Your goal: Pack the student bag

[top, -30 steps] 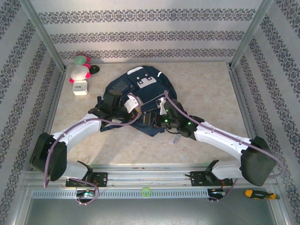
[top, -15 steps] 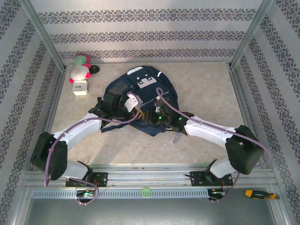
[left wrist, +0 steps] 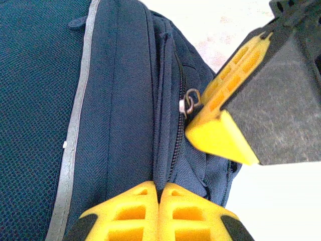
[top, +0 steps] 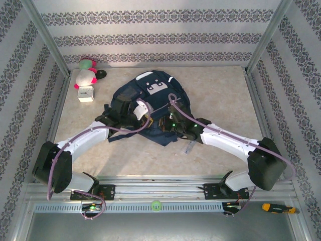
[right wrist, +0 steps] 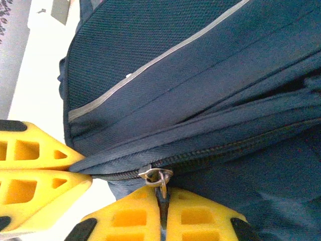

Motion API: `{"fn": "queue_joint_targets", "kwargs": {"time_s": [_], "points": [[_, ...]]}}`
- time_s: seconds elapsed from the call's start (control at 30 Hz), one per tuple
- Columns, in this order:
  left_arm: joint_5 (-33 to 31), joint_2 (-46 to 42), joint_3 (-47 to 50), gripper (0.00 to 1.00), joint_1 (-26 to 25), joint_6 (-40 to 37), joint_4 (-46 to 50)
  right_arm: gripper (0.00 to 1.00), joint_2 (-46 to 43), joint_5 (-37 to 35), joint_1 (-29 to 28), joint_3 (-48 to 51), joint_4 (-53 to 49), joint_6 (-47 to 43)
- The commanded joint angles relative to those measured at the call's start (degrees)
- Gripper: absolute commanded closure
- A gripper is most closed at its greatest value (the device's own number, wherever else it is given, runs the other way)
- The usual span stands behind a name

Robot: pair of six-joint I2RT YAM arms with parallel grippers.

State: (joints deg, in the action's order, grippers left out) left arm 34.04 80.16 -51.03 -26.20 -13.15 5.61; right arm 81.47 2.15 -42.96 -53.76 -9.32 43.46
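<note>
Since a second ago, my right tool (right wrist: 161, 201) has swung in and clamped onto the zipper pull (right wrist: 159, 176). My left tool (left wrist: 159, 193) pinches the student bag (top: 128, 95), lying centrally on the tabletop (top: 220, 100). Risk: pull slips out under an oblique tug.

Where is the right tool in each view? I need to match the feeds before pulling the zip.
Top external: right tool at centre, over the student bag's near edge.
Left wrist: right tool at upper right, its tip by the zip pull.
Right wrist: right tool at bottom centre, shut on the zip pull.
Shared landmark: the zip pull, in both wrist views.
</note>
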Motion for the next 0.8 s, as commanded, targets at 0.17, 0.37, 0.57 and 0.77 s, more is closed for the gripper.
{"fn": "queue_joint_targets", "kwargs": {"time_s": [0.17, 0.37, 0.57, 0.77], "points": [[-2.8, -1.7, -0.5, 1.0, 0.6, -5.5, 4.9, 1.0, -1.9, -3.4, 5.2, 0.4, -5.9, -4.2], [-4.9, -4.5, 0.7, 1.0, 1.7, -8.3, 9.6, 1.0, -2.8, 0.3, 10.0, 3.2, -4.5, -8.2], [-9.8, -9.1, 2.3, 1.0, 3.1, -12.5, 16.9, 1.0, -3.0, 9.3, 11.0, 5.2, 0.9, -13.3], [-18.8, -12.8, 3.7, 0.78, 3.5, -16.2, 24.1, 1.0, -2.5, 14.8, 7.3, 8.1, 8.2, -14.3]]}}
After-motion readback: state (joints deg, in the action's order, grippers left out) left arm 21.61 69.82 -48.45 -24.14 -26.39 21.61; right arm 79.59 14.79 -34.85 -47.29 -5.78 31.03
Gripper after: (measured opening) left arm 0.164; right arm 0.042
